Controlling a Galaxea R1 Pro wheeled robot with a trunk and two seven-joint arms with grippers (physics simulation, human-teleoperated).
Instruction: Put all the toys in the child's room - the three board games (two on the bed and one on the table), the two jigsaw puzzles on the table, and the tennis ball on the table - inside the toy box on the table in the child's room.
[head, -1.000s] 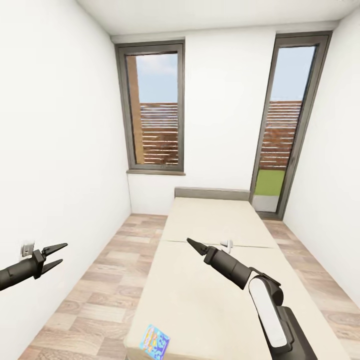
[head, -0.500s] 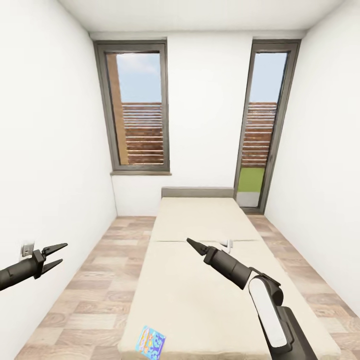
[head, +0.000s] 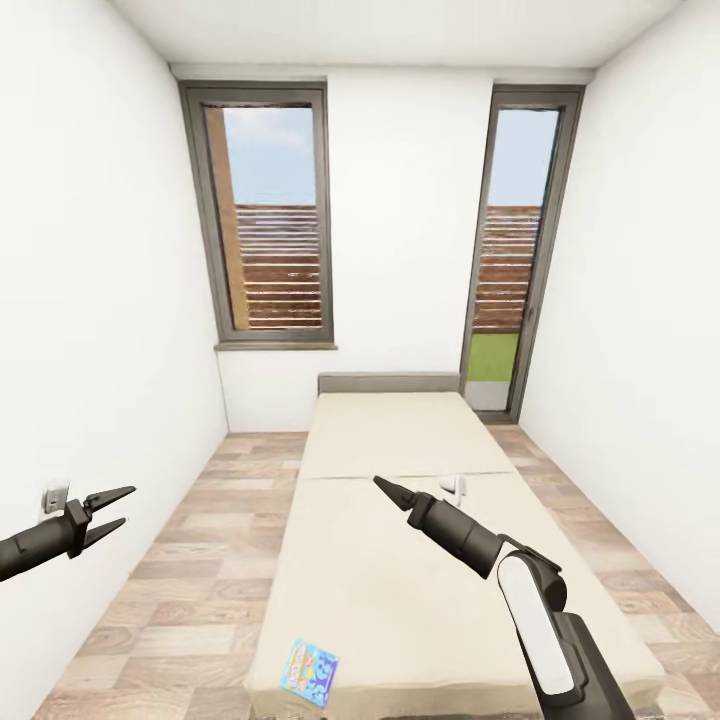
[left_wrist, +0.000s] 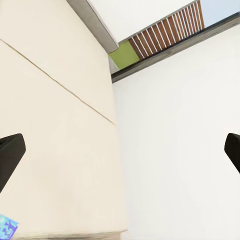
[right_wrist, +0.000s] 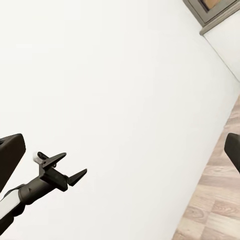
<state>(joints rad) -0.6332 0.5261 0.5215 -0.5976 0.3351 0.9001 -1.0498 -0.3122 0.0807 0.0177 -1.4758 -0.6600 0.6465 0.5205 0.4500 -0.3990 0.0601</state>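
The slim dark-grey left arm reaches in from the left edge of the head view, held low and nearly level, ending in the black two-fingered left gripper (head: 112, 508), whose pointed fingers (head: 110, 494) are spread apart with nothing between them. The right arm rises from the lower right, its white-shelled forearm link bent at a dark elbow joint, then a dark tapered wrist slants up and leftward to the black right gripper (head: 381, 485), whose fingers are spread wide apart. In the right wrist view the left gripper (right_wrist: 70, 170) shows spread.
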